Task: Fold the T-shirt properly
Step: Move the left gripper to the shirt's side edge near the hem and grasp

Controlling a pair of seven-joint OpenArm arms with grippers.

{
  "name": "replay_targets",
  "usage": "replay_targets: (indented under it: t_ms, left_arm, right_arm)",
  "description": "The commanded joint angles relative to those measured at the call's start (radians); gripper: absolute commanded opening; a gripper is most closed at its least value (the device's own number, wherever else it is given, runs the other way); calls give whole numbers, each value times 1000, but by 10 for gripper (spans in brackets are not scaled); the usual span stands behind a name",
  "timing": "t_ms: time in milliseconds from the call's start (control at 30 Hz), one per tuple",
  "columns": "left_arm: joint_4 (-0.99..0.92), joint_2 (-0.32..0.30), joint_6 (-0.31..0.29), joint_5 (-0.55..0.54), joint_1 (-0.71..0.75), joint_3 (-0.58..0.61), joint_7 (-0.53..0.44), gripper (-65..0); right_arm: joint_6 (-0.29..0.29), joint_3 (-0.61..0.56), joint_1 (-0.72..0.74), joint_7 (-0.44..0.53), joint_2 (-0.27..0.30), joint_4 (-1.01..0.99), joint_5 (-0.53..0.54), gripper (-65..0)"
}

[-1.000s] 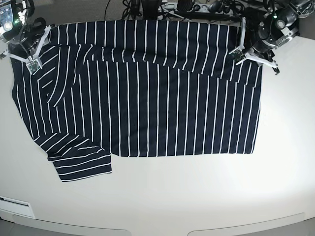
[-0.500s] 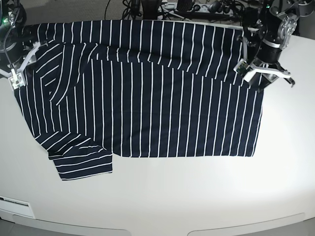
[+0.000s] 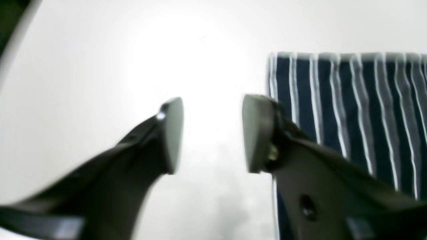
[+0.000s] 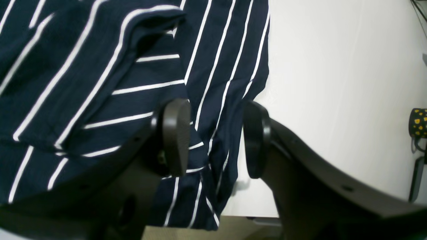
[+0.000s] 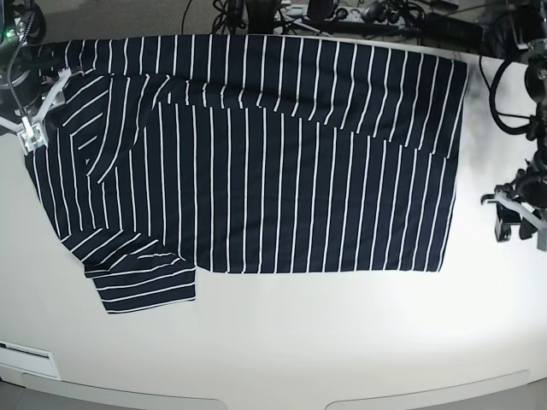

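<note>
The T-shirt (image 5: 256,171), dark navy with thin white stripes, lies spread on the white table (image 5: 282,342). Its far part is folded over and one sleeve (image 5: 145,282) sticks out at the front left. My left gripper (image 5: 519,220) hovers open over bare table just right of the shirt's right edge. In the left wrist view the left gripper (image 3: 213,133) holds nothing, and the T-shirt (image 3: 350,110) lies beside the right finger. My right gripper (image 5: 43,111) stands open at the shirt's far left corner. The right gripper (image 4: 217,136) hangs over rumpled T-shirt (image 4: 83,83) fabric near its edge.
Cables and a power strip (image 5: 342,13) run along the table's far edge. A small label (image 5: 26,350) sits at the front left of the table. A dark thing with yellow dots (image 4: 418,123) shows beyond the table in the right wrist view.
My left gripper left the shirt's far right corner, swung right and toward the front off the fabric, and opened wider. The right gripper shifted toward the front and rose a little, then stayed still.
</note>
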Motion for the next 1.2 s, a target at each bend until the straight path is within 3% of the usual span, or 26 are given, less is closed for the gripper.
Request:
replay_targets:
  t_ms: [0,67,167,400,567,733,1067,1133,1167]
  left_arm:
    - [-61,-17,-70,-60,-58,-10,-19,-261]
    - [-221,-17,-165,-176,-142,-8,8,-213]
    - [-438,-14,-234,-297,-250,2,56,-213]
    - [-747,14,-323,-414,-410,70,82,-214]
    - [-850,61,-343,-405,-491,158,82,-214]
    - [-866,111,-320,-368,-537,221,82,-214]
    - [-866,179,-311,-304,-542,245,96,-217]
    - [-866,176,-301,-304,-542,245,100,-264]
    - [-866,176,-283,-304,-542,245,101,-325]
  right_arm:
    - [-4,11,0,19,14,16,-6,-363]
    - [-5,11,0,19,14,16,-5,-363]
    - [-5,10,0,19,14,16,-6,-363]
    - [-5,10,0,23,14,16,-5,-363]
    - [-5,11,0,26,14,16,-5,-363]
    - [-5,11,0,25,14,16,-6,-363]
    - [-5,11,0,26,14,16,-6,-363]
    - [-5,10,0,26,14,16,-6,-363]
    - [-5,11,0,27,14,16,-6,-363]
